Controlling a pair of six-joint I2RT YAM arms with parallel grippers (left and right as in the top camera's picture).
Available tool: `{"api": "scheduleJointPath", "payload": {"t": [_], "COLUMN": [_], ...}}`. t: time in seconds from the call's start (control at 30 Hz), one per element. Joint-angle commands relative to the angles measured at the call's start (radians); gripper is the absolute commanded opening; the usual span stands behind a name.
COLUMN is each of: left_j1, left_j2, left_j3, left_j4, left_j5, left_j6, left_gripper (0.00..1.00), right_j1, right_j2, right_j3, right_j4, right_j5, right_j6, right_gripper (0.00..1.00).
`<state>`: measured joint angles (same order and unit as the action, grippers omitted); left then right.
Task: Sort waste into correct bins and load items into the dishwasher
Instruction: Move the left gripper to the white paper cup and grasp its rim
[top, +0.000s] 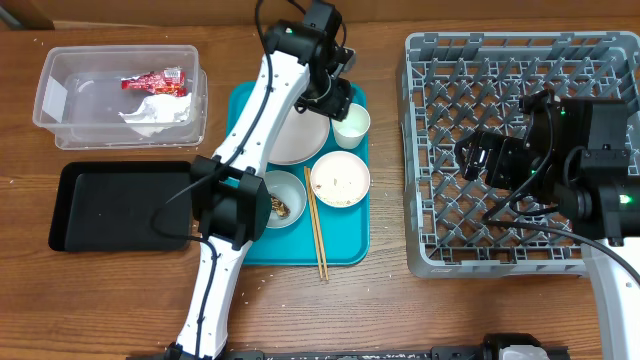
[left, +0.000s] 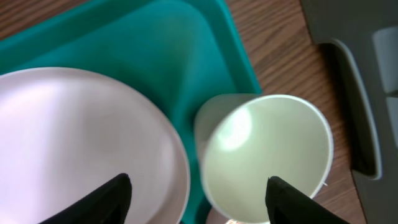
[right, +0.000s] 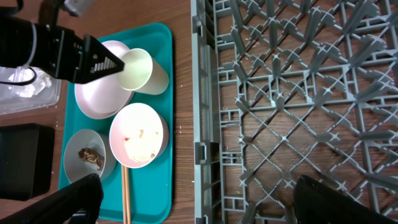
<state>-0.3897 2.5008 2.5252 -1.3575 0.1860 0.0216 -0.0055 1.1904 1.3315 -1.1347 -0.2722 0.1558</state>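
My left gripper (top: 335, 100) is open and empty, low over the teal tray, with the small white cup (left: 267, 155) and the round pale plate (left: 81, 143) between its fingers (left: 198, 180). The pinkish-white bowl (top: 340, 178) holds rice grains. The blue-grey bowl (top: 270, 186) holds the brown lump (top: 283, 207). Two chopsticks (top: 316, 235) lie beside the bowls. The red-and-white wrapper (top: 155, 81) and the napkin (top: 155, 112) lie in the clear tub (top: 50, 95). My right gripper (top: 475, 160) is open and empty over the grey dish rack (top: 480, 75), also seen in the right wrist view (right: 196, 180).
The black tray (top: 110, 205) lies below the clear tub, left of the teal tray (top: 340, 245). The left arm reaches across the teal tray's left side. A strip of bare wood separates the teal tray and the rack.
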Motion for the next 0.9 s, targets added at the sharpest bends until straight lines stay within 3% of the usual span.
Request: {"api": "scheduleJointPath", "payload": {"t": [0.0,0.23,0.47,0.5,0.57,0.77,0.87], "left_j1": [0.004,-0.006,-0.007,-0.010,-0.010,0.033,0.107], "left_j2": [-0.002,-0.002,-0.002,-0.002,-0.002,-0.023,-0.048], "left_j3": [-0.018,-0.125,-0.128,-0.128,-0.128,-0.091,-0.023], "left_j4": [0.009,0.072,0.085,0.089,0.095,0.034,-0.135], "left_j5": [-0.014,-0.100,-0.080,-0.081,-0.072,0.179,0.385], "left_j6": [-0.003,-0.137,-0.170,-0.182,-0.202,-0.201,-0.169], "left_gripper": [0.64,0.34,0.28,0.23,0.04,0.04,0.04], "right_j1": [0.005,0.005,0.005,0.005,0.005,0.005,0.005], "right_j2": [0.002,0.002,0.002,0.002,0.002,0.002,0.002], "right_j3": [0.017,0.017,0.017,0.017,0.017,0.017,0.016], "right_j4": [0.003,0.002,0.002,0.002,0.002,0.011,0.059], "right_j5": [0.009,0.009,0.009,0.009,0.008,-0.039,-0.142], "right_j6": [-0.008,-0.008,-0.008,-0.007,-0.007,-0.008,-0.007], "right_gripper": [1.00,1.00,1.00,1.00,1.00,1.00,0.95]}}
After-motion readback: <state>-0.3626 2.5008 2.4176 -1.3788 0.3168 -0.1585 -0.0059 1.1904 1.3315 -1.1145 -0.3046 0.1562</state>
